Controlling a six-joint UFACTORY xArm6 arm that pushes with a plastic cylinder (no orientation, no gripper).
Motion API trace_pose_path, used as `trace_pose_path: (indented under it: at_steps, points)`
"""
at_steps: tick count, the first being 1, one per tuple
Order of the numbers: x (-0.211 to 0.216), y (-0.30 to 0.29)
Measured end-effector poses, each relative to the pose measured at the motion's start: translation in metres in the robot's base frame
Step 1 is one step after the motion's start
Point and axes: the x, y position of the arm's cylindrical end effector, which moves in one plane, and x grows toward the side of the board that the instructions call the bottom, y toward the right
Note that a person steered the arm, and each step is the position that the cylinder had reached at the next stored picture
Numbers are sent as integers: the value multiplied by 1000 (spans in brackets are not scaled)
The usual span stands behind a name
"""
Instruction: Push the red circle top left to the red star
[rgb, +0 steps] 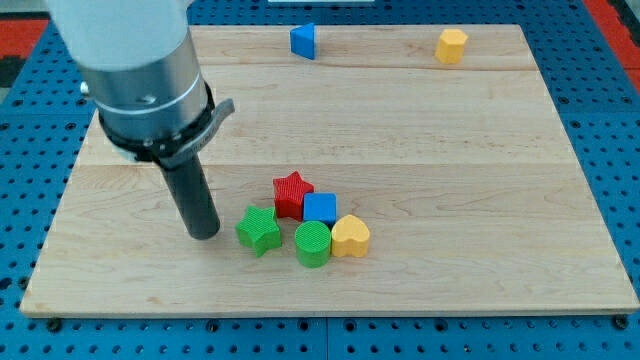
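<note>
The red star (292, 192) lies a little below the board's middle, at the top of a tight cluster of blocks. I see no red circle in this view; the wide arm body covers the board's upper left. My tip (206, 236) rests on the board to the left of the cluster. It sits just left of the green star (259, 230), with a small gap between them. The rod stands upright under the grey arm body.
In the cluster, a blue cube (320, 208) touches the red star's right side. A green circle (312, 244) and a yellow heart (350, 236) lie below it. A blue block (303, 41) and a yellow block (451, 46) sit near the wooden board's (480, 180) top edge.
</note>
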Motion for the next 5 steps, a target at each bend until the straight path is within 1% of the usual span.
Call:
trace_pose_path:
  at_steps: [1, 2, 3, 5]
  points:
    - [0, 32]
    - [0, 28]
    - [5, -1]
    - [4, 6]
